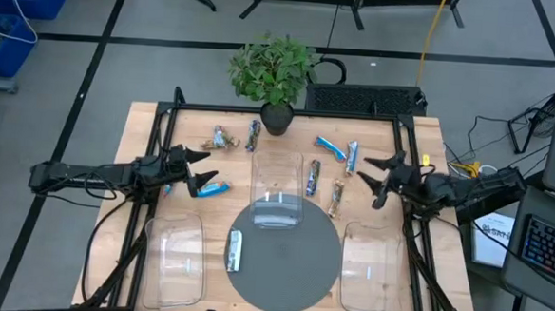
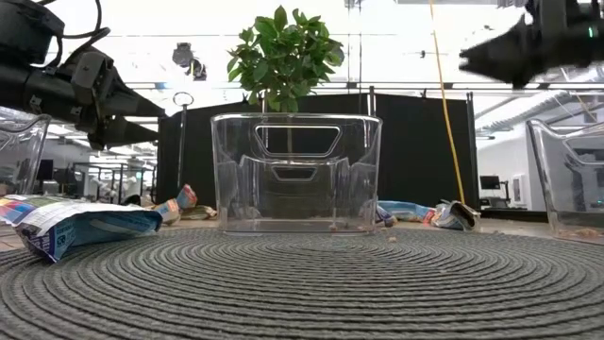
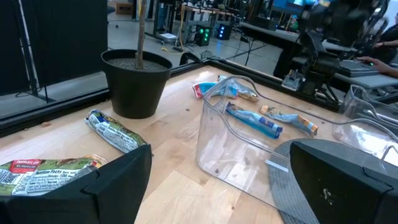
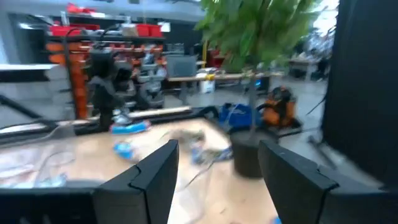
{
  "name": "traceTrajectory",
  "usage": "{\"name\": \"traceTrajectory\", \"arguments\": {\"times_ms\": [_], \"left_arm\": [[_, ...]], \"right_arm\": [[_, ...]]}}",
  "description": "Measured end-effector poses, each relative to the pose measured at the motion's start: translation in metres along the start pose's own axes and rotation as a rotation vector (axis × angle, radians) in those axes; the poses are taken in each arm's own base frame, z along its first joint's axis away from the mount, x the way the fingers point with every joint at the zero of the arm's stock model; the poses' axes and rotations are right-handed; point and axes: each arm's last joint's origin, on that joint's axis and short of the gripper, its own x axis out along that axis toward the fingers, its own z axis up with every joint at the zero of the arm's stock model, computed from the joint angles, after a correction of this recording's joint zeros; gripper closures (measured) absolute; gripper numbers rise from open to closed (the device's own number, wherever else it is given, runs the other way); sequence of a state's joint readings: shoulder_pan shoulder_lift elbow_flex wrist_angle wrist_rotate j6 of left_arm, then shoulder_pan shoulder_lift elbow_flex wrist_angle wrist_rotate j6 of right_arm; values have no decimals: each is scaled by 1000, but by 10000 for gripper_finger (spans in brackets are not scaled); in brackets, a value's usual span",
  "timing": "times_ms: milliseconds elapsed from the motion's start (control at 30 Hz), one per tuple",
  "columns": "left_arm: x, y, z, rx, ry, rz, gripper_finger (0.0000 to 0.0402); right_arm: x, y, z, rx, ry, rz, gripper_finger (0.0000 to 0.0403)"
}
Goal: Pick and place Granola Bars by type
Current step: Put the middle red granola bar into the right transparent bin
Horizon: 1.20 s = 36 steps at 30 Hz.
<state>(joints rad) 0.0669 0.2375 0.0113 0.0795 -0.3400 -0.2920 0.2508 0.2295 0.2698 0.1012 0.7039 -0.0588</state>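
Observation:
Several granola bars lie flat on the wooden table. A brown-gold bar (image 1: pixel 223 140) and a blue bar (image 1: pixel 254 133) lie at the far left. Two blue bars (image 1: pixel 330 147) (image 1: pixel 315 175), a silver bar (image 1: pixel 353 157) and a brown bar (image 1: pixel 337 197) lie right of centre. Another blue bar (image 1: pixel 209 186) lies beside my left gripper (image 1: pixel 203 171), which hovers open above the table (image 3: pixel 221 155). A silver-white bar (image 1: pixel 234 250) (image 2: pixel 75 227) rests on the grey mat (image 1: pixel 290 270). My right gripper (image 1: pixel 369 179) (image 4: pixel 217 174) is open and raised near the right-hand bars.
Three clear trays stand on the table: one at centre (image 1: pixel 276 189) (image 2: pixel 297 170), one near left (image 1: pixel 177 255), one near right (image 1: pixel 372 265). A potted plant (image 1: pixel 277 75) stands at the far edge, its pot (image 3: pixel 137 81) beside the bars. A black frame edges the table.

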Motion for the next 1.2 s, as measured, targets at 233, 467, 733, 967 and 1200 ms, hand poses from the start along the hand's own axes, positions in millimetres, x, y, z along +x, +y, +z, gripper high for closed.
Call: {"name": "traceTrajectory", "arguments": {"times_ms": [233,467,733,967,1200], "left_arm": [[0,0,0,0,0,0,23],[0,0,0,0,0,0,23],[0,0,0,0,0,0,23],[0,0,0,0,0,0,23],[0,0,0,0,0,0,23]], "right_arm": [[1,-4,76,-107,2,-34,190],[11,0,141,-139,44,-28,190],[26,9,200,-198,148,-19,190],[45,14,239,-201,189,-148,190],[66,13,265,-205,226,-238,190]]}}
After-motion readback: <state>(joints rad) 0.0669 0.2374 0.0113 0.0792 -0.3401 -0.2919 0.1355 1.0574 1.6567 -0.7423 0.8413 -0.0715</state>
